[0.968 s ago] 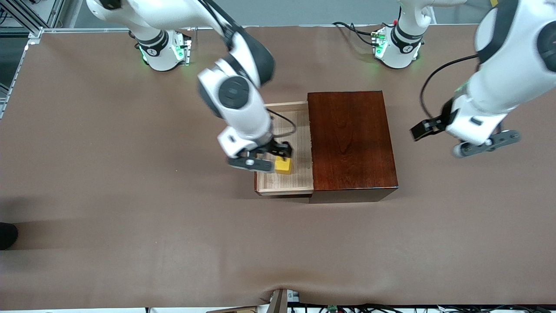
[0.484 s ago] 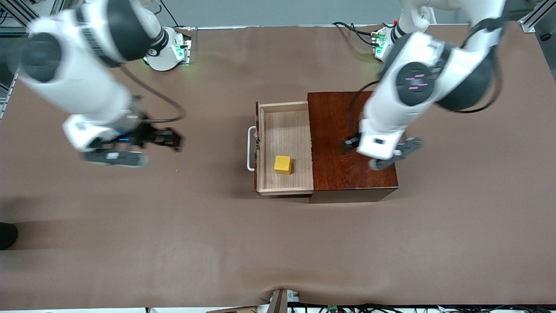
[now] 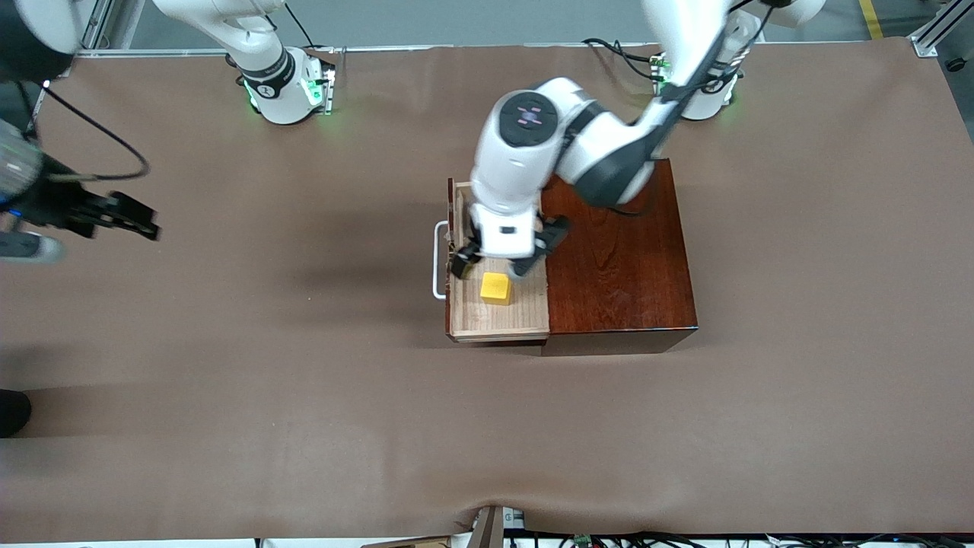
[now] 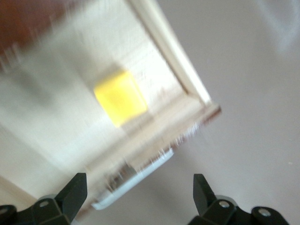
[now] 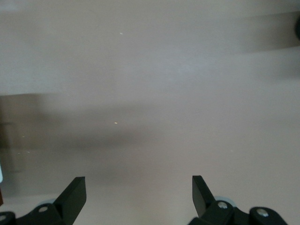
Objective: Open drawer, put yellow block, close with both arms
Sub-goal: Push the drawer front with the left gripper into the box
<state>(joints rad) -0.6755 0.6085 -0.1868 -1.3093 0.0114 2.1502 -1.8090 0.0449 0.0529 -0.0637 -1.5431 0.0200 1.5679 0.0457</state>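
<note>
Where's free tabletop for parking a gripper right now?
Bare table runs nearer the camera than the wooden box, and between the drawer handle and the open right gripper. Crowded: the open left gripper hangs over the drawer beside the yellow block.

Right pincer [image 5: 139,197] over bare brown counter [image 5: 154,70], fingers spread wide, nothing between them. Two black fingertips [image 5: 75,193] visible, each with grey mount and small screw at base. Broad soft shadow band lies across counter ahead of the fingertips. Two tiny pale specks on counter surface. Dark blurred shape at one upper corner [image 5: 297,27], too smeared to identify. Dark reddish strip at one edge, unclear.
</note>
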